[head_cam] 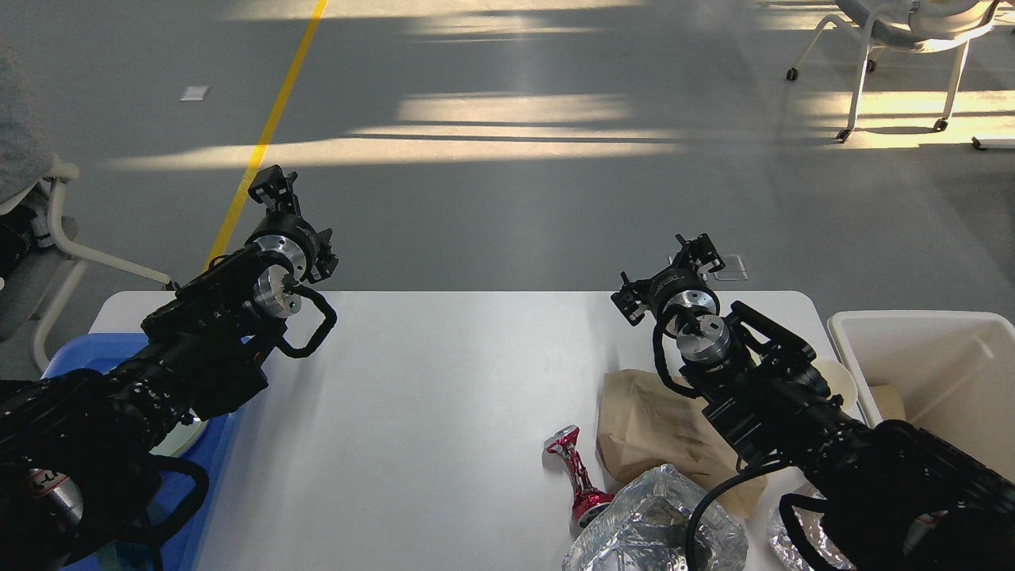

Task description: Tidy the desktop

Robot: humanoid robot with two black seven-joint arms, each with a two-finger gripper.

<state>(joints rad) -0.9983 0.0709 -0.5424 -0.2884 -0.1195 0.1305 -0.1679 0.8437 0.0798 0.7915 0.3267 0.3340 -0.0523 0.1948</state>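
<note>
the wide white rectangular matte counter (428,412) with rounded corners fills the lower middle of the view, its centre bare, with the clutter bunched at its near right: a crushed red metal can (577,474) lying on its side, a crumpled brown paper bag (646,424) just beside it, and wrinkled silver foil (650,527) touching the can's near end. a white rectangular plastic bin (920,365) stands off the right edge and a blue plastic tray (103,353) sits at the left edge. the left tool (273,181) hovers above the far left corner, and the right tool (670,274) hangs over the far right part; both are seen small and dark, so i cannot tell whether their fingers are spread or pressed together. neither holds anything visible. the likely trouble is the right arm: its thick links lie low over the bag, so a careless swing toward the can could drag the bag or nudge the foil off the near edge. the can is round and looks likely to roll if clipped from the side.
</note>
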